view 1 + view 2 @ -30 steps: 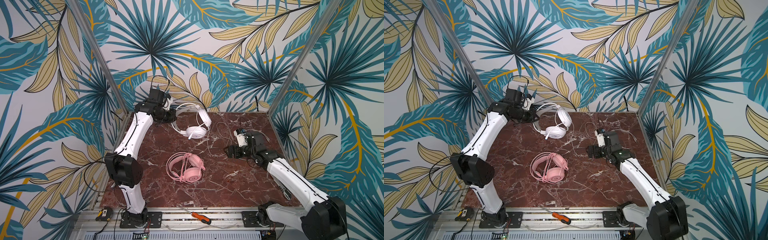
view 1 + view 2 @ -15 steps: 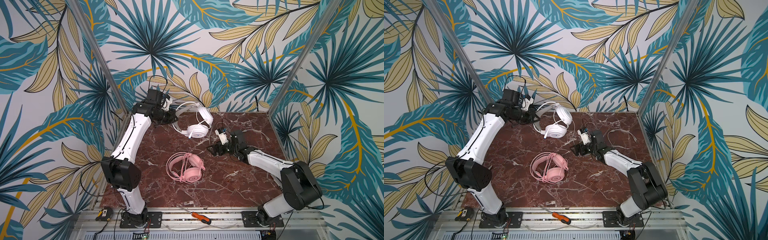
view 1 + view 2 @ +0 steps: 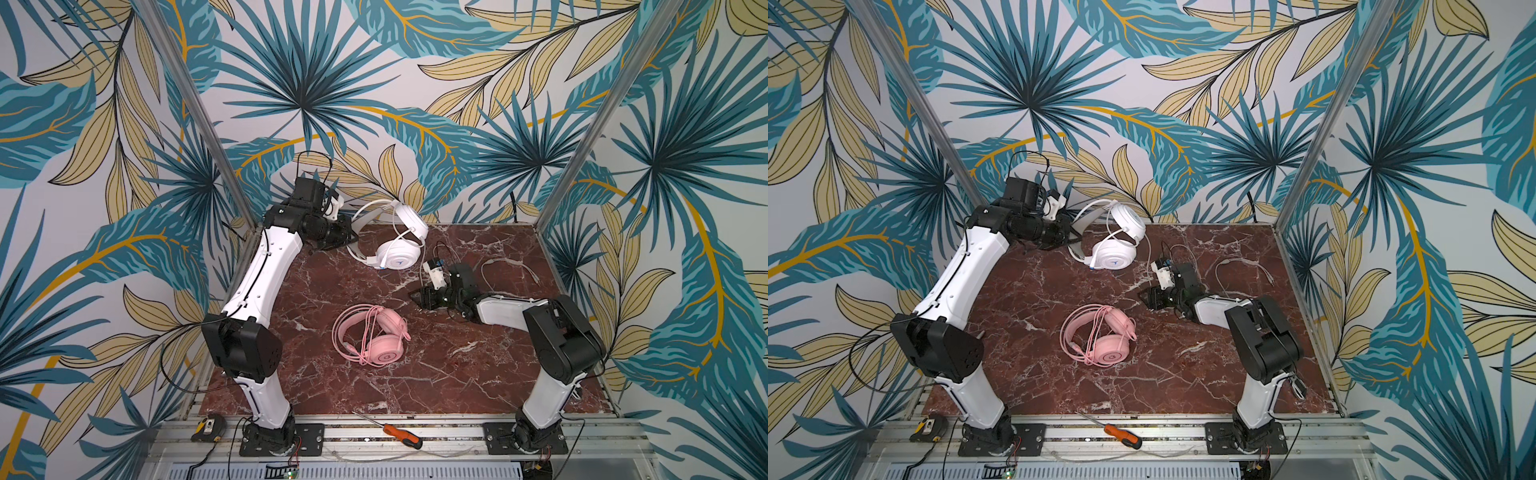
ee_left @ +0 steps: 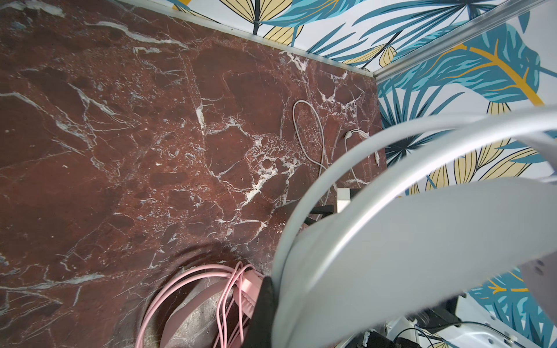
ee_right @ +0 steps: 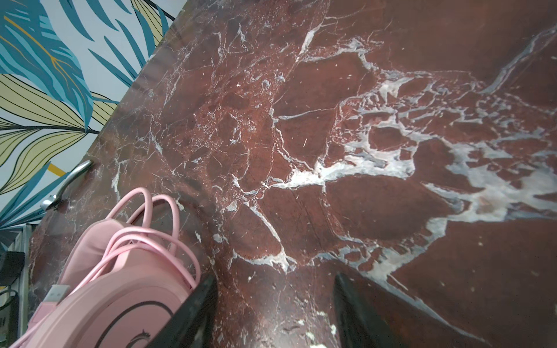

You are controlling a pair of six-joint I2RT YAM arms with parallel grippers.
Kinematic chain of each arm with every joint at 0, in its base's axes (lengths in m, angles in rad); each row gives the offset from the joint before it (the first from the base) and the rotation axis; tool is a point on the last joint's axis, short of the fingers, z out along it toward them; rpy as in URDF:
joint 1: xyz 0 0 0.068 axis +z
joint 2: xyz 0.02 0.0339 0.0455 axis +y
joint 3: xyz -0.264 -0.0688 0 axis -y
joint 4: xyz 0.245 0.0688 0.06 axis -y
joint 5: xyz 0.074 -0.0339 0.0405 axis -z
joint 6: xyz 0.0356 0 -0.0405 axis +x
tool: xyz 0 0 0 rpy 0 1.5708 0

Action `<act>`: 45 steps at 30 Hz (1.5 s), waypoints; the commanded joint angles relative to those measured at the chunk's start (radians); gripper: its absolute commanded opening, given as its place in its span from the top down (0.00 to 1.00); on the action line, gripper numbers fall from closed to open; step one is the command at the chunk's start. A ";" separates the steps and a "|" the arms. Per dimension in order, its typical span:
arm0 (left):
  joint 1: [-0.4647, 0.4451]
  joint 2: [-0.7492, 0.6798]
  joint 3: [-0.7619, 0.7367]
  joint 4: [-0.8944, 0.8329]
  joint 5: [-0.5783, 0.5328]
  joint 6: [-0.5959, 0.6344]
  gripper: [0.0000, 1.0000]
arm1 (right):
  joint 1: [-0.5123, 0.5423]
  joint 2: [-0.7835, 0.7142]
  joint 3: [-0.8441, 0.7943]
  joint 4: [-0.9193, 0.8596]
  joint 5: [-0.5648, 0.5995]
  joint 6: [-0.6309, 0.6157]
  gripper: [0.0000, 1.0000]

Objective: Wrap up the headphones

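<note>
Two headsets are on show, one white and one pink, with two arms, one screwdriver and one tape measure on the front rail. The left gripper is clenched on the band of the white headset, which hangs at the back of the table with its lower cup near the marble; whether that cup touches I cannot tell. Its cable lies loose at the back right, well apart from the cups. The pink headset lies flat near the middle of the table, its pink cord looped over the cups. The right gripper sits low between the two headsets, just beside the pink one in the right wrist view, its fingers parted with only bare marble between them, grasping nothing. No writing can be read: the white cup carries a small blue Y-shaped mark, and the pink cup a dark ring with a small emblem, too small to make out. Compared with a second ago, the right arm has folded at the elbow and its gripper has slid toward the middle, while the pink headset lies where it was, the white one's cups have swung up and back a little and the left gripper keeps its hold.
</note>
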 commanded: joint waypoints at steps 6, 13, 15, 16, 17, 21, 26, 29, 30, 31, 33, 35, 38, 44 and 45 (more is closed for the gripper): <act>0.000 -0.009 0.094 0.025 0.025 -0.084 1.00 | 0.005 0.045 -0.001 -0.019 -0.068 0.020 0.42; 0.018 0.002 0.093 0.026 0.003 -0.129 1.00 | 0.005 -0.002 -0.097 0.001 -0.041 0.057 0.53; 0.023 0.005 0.088 0.025 -0.001 -0.140 1.00 | 0.005 -0.038 -0.140 0.024 -0.030 0.074 0.59; 0.026 0.009 0.088 0.025 0.002 -0.143 1.00 | 0.005 -0.052 -0.156 0.037 -0.024 0.078 0.61; 0.026 0.013 0.088 0.025 0.007 -0.146 1.00 | 0.005 -0.065 -0.171 0.047 -0.018 0.082 0.61; 0.026 0.022 0.092 0.025 0.024 -0.142 1.00 | 0.005 -0.074 -0.170 0.045 0.012 0.072 0.39; 0.026 0.015 0.072 0.026 0.026 -0.131 1.00 | 0.007 -0.062 -0.136 0.129 0.022 0.058 0.32; 0.026 0.011 0.058 0.025 0.029 -0.129 1.00 | 0.020 -0.054 -0.118 0.195 0.031 0.015 0.29; 0.026 0.009 0.053 0.025 0.029 -0.130 1.00 | 0.028 -0.054 -0.122 0.233 0.036 -0.009 0.29; 0.026 0.008 0.049 0.025 0.028 -0.130 1.00 | 0.037 -0.055 -0.133 0.278 0.038 -0.031 0.28; 0.026 0.006 0.045 0.025 0.026 -0.130 1.00 | 0.056 -0.051 -0.167 0.405 0.045 -0.067 0.26; 0.026 0.007 0.044 0.025 0.026 -0.130 1.00 | 0.072 -0.027 -0.184 0.520 0.055 -0.081 0.24; 0.026 0.007 0.041 0.025 0.025 -0.131 1.00 | 0.085 0.020 -0.155 0.574 0.052 -0.077 0.24; 0.026 0.001 0.039 0.025 0.029 -0.130 1.00 | 0.103 0.118 -0.025 0.504 0.113 -0.057 0.26; 0.026 -0.001 0.038 0.025 0.027 -0.131 1.00 | 0.103 0.132 -0.011 0.502 0.122 -0.040 0.27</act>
